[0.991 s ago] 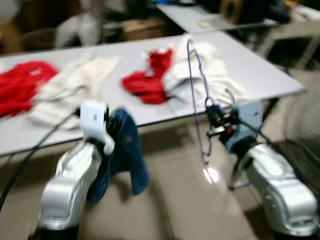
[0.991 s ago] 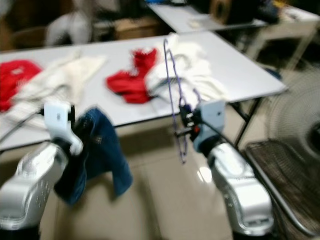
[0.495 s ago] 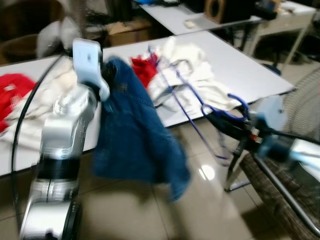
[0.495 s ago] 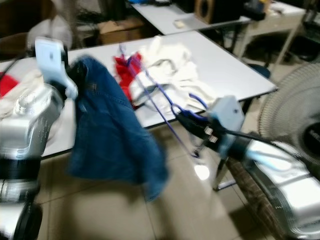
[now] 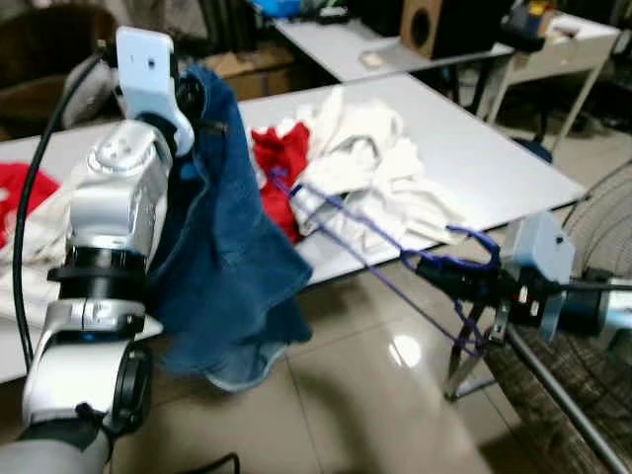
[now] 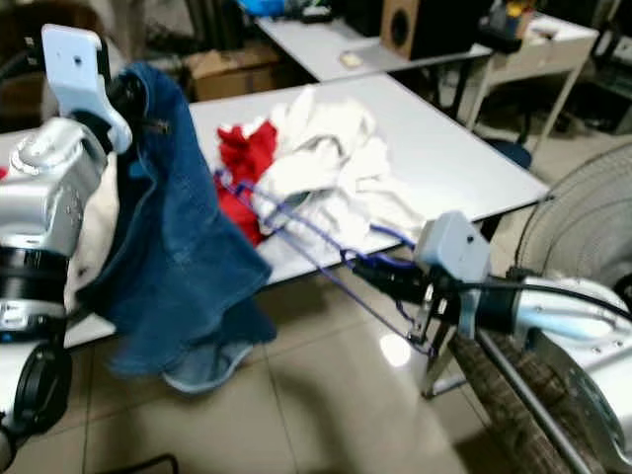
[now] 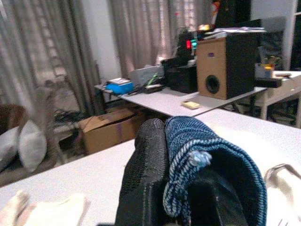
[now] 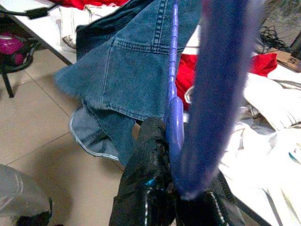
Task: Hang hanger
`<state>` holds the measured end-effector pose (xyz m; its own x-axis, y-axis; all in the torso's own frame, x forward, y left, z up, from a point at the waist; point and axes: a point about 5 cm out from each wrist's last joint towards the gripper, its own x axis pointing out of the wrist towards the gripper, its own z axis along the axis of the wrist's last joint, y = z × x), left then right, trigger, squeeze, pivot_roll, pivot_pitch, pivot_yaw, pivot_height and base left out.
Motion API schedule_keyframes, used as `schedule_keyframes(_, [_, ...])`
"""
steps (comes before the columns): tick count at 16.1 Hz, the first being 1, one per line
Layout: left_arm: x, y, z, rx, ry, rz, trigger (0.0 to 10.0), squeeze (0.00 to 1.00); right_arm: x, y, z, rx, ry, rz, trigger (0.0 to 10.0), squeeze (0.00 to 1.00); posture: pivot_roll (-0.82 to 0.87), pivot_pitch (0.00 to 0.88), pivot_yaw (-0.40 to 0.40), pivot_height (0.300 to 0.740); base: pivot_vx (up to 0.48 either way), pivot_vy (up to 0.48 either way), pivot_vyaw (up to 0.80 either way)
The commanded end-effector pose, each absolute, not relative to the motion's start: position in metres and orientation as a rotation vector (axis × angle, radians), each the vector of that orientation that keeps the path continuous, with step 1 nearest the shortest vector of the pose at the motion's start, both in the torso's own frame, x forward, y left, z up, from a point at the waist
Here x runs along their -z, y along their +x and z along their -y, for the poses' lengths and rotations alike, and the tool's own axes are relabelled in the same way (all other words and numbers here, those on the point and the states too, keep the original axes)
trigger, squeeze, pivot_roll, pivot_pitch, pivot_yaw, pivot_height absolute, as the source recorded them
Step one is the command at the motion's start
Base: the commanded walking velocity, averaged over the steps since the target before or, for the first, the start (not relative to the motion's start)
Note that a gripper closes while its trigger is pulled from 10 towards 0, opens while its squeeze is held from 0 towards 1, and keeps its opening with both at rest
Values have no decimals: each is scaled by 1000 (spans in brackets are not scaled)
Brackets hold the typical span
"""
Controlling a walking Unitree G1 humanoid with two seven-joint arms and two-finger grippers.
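Since the frames a second back, your left arm has lifted the denim garment (image 5: pixel 232 257) from low at the bench edge to high in front of you, and the hanger (image 5: pixel 395 262) has swung from upright to nearly level, its long end now pointing at the denim.

Your left end effector (image 7: pixel 188 174) is pressed together on a fold of the denim, with the cloth bunched between the black fingers (image 7: pixel 146 179). Your right end effector (image 8: pixel 171 188) is pinching the purple wire hanger near its hook (image 5: pixel 474 237), out over the floor in front of the bench (image 5: pixel 513 158).

Here is where I think it can go wrong. The grip on the hanger is near one end, so the long frame can twist or sag in the fingers if you push it against heavy cloth. The denim hangs as one loose fold from a small pinch; a snag from the hanger tip could drag it free and drop it to the floor. The hanger tip also passes close above the white clothes (image 5: pixel 380 168) and red cloth (image 5: pixel 281 163) on the bench, and could catch them. At your right, a fan guard (image 6: pixel 583 217) stands near that arm, so watch your elbow.
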<state>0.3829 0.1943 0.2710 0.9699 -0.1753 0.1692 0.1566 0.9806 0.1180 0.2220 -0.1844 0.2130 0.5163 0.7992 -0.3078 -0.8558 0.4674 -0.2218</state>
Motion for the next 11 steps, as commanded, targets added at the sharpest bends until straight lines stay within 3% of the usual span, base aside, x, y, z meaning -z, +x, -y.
schedule_keyframes(1, [-288, 384, -188, 190, 117, 245, 10000, 0, -214, 224, 184, -1048, -395, -174, 10000, 0, -148, 0, 53, 740, 428, 0, 0])
schedule_keyframes(7, [-298, 384, -192, 207, 134, 286, 10000, 0, -224, 230, 176, -1218, -431, -180, 10000, 0, -134, 0, 23, 740, 428, 0, 0])
schedule_keyframes(11, [-333, 369, -171, 405, 57, 446, 10000, 0, -221, 270, 167, -1157, -558, -159, 10000, 0, -128, 0, 19, 740, 413, 0, 0])
